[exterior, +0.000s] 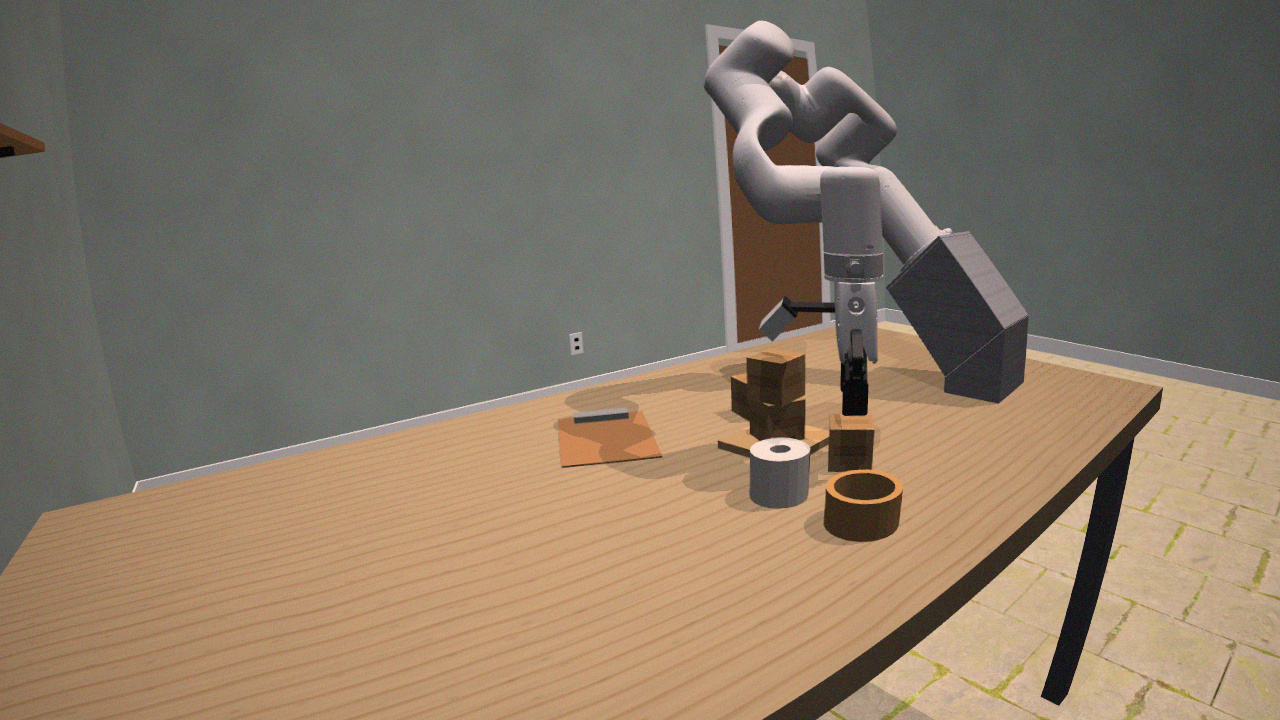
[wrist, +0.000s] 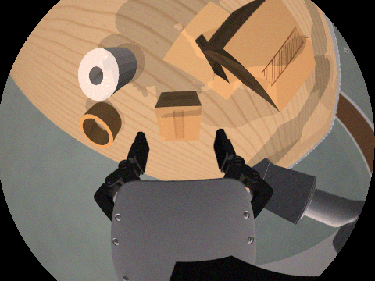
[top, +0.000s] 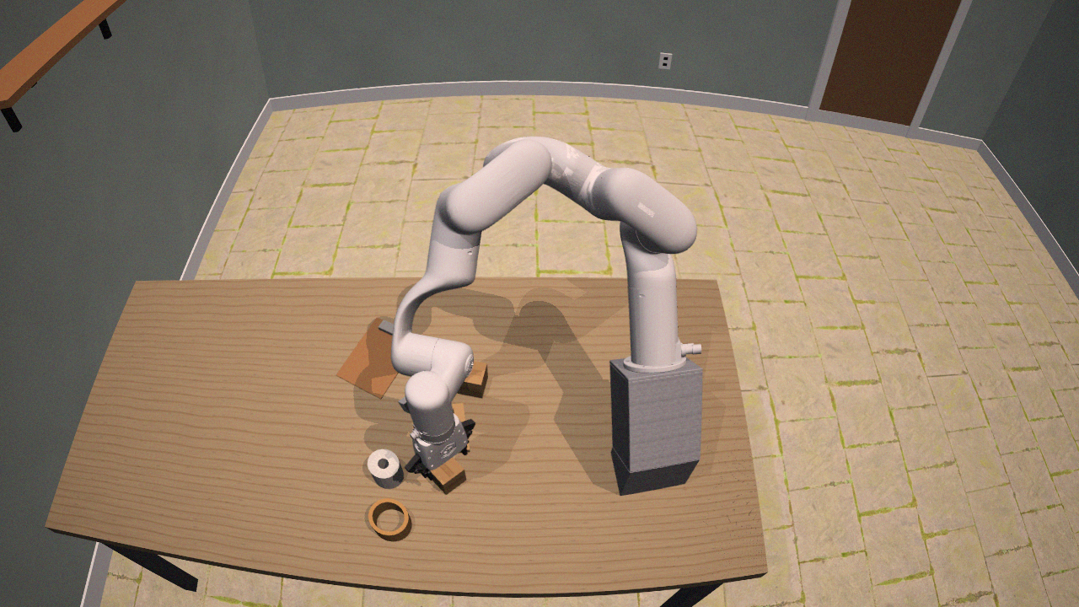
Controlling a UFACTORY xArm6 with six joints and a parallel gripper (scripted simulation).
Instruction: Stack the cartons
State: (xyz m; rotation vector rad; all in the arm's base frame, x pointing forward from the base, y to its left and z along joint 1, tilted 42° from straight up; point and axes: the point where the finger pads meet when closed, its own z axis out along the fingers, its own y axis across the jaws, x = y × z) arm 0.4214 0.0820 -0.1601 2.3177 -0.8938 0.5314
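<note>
I am holding my gripper [wrist: 180,138] wide open with nothing in it, right above one carton [wrist: 178,115] at the frame's middle. The side view is showing two cartons stacked [exterior: 775,394] on the board [exterior: 736,441], maybe a fourth behind.

gripper [top: 436,470] open, over carton [top: 450,475]

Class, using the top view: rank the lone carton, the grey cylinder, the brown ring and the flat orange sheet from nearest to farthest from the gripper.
1. Lone carton: directly under the open gripper.
2. Grey cylinder: just to its left in the picture.
3. Brown ring: farther toward the table's near edge.
4. Flat orange sheet: farthest, toward the far side, partly under the arm.
</note>
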